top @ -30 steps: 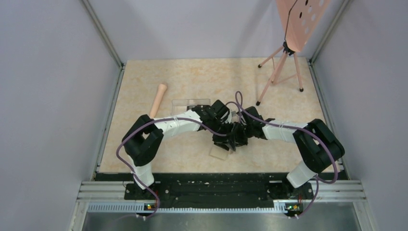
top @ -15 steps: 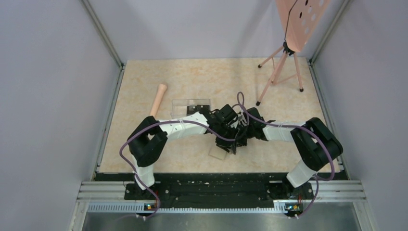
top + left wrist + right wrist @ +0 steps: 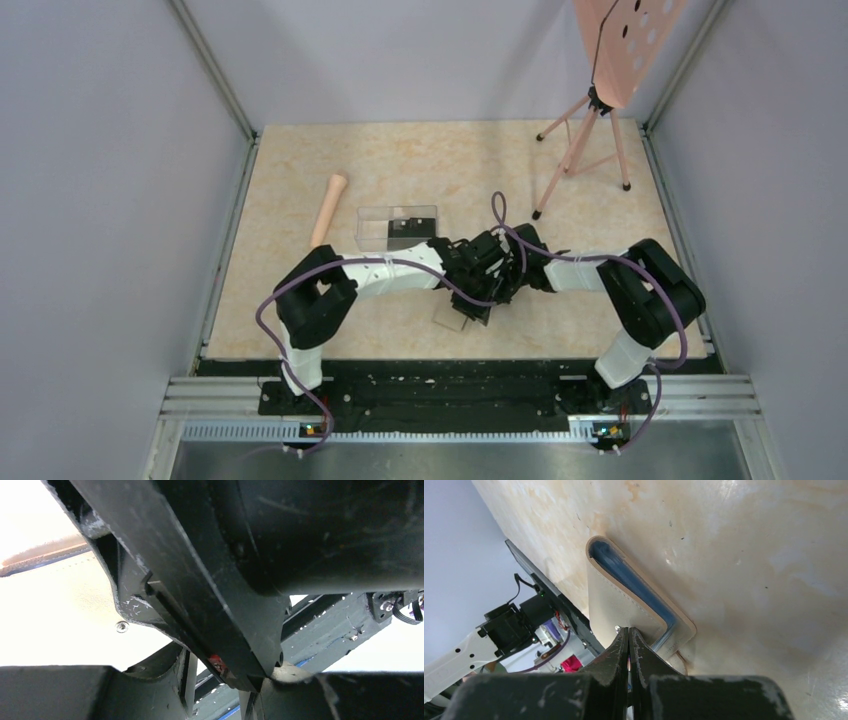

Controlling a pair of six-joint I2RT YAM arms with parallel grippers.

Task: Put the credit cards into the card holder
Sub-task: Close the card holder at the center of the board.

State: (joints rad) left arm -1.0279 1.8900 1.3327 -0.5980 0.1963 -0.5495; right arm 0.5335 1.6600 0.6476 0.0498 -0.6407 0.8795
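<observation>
The tan card holder point(image 3: 452, 316) lies on the table, its top flap slightly raised so the blue inside shows in the right wrist view point(image 3: 624, 595). My right gripper point(image 3: 629, 630) is shut, with its tips at the flap beside the dot clasp. No credit card shows between its fingers. My left gripper point(image 3: 225, 690) is open, its fingers point(image 3: 165, 685) on either side of the right gripper's tips. Both grippers meet above the holder point(image 3: 485, 285). The cards are hidden.
A clear plastic box point(image 3: 397, 228) stands just behind the left arm. A wooden handle point(image 3: 328, 208) lies at the left. A pink tripod stand point(image 3: 585, 150) is at the back right. The black frame rail point(image 3: 450, 385) runs along the near edge.
The left gripper has moved down, closing in on the right gripper above the card holder. The right gripper has stayed almost still.
</observation>
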